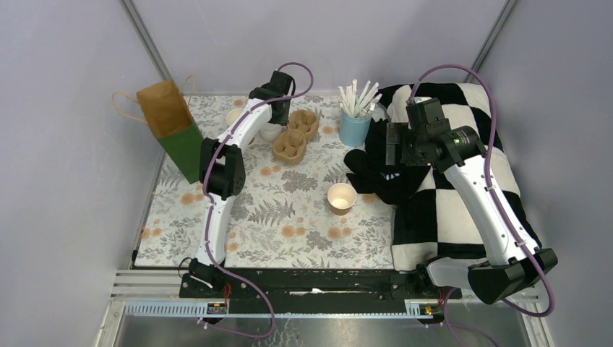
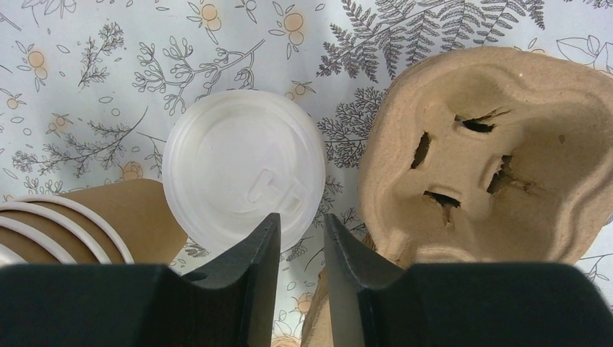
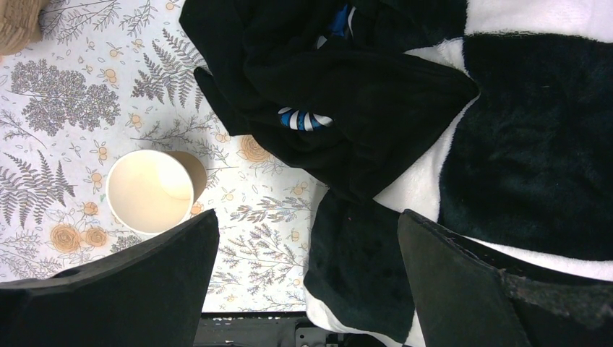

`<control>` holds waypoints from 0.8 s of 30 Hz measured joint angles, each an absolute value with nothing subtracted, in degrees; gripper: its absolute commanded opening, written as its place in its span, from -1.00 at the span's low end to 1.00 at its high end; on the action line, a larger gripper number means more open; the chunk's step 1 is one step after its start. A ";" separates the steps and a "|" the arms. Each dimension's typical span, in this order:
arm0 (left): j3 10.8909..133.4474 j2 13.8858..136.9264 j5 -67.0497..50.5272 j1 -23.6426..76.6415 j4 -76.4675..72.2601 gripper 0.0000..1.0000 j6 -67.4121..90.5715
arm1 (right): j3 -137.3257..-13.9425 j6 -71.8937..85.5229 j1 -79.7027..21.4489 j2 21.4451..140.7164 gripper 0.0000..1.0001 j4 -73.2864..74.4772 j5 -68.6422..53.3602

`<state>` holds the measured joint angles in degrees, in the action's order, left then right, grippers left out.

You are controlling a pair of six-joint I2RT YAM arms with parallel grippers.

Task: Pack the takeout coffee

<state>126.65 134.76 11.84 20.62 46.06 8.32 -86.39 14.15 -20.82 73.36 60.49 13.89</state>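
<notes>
1. My left gripper (image 2: 300, 220) is at the far side of the counter (image 1: 289, 217), pointing down between a white lid (image 2: 242, 181) and the pulp carrier (image 2: 491, 152).
2. Its jaws stand a narrow gap apart, straddling the lid's near rim. They clench nothing that I can see, and I cannot tell whether either finger touches the lid.
3. The lid lies flat on the counter, just left of the carrier and apart from it.
4. At the lower left of my left wrist view is a tan shape with white arcs (image 2: 69, 228), just beside the lid. It is probably a cup, but the view cuts it off.
5. My right gripper (image 3: 307, 217) is spread wide and holds nothing. It hangs over the edge of the checked blanket (image 1: 463, 94), where a black cloth (image 3: 361, 94) lies.
6. One cup (image 3: 149, 191) stands upright on the counter just left of that cloth, its cream inside showing, well apart from the carrier.
</notes>
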 measured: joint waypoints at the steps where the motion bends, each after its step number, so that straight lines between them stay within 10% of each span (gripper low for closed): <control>1: 126.65 134.76 11.81 20.62 45.98 -0.39 8.19 | -86.39 14.15 -20.82 73.36 0.99 60.49 13.89; 24: 127.50 137.97 12.01 20.62 45.34 -0.83 6.72 | -86.41 14.15 -20.82 73.36 0.99 60.49 13.82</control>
<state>127.50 137.97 12.01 20.62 45.34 6.72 -86.41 14.15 -20.82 73.36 60.49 13.82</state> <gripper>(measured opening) 0.115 0.994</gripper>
